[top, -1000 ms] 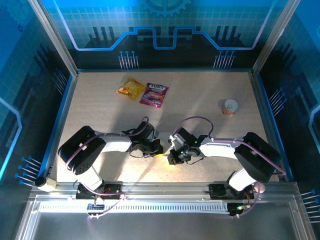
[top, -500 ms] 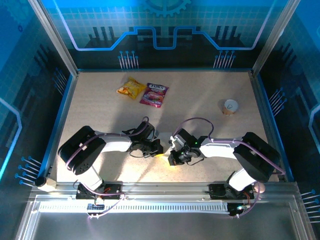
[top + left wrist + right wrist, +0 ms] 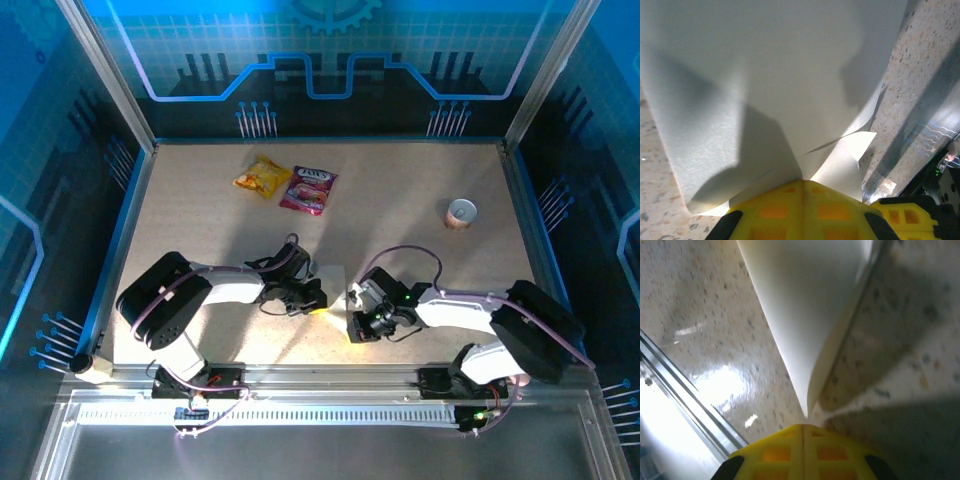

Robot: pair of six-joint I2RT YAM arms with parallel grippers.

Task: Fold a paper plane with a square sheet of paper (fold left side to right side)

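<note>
While the left gripper (image 3: 802, 184) is clenched on an edge of the square sheet of paper (image 3: 770, 75), the sheet sits by the middle of the near edge of the table (image 3: 420, 190), doubled over loosely with its layers curling apart. Further right, the right gripper (image 3: 803, 428) is closed just short of its bent corner. By my reading, the first fold is begun but uncreased, and every later fold remains.
</note>
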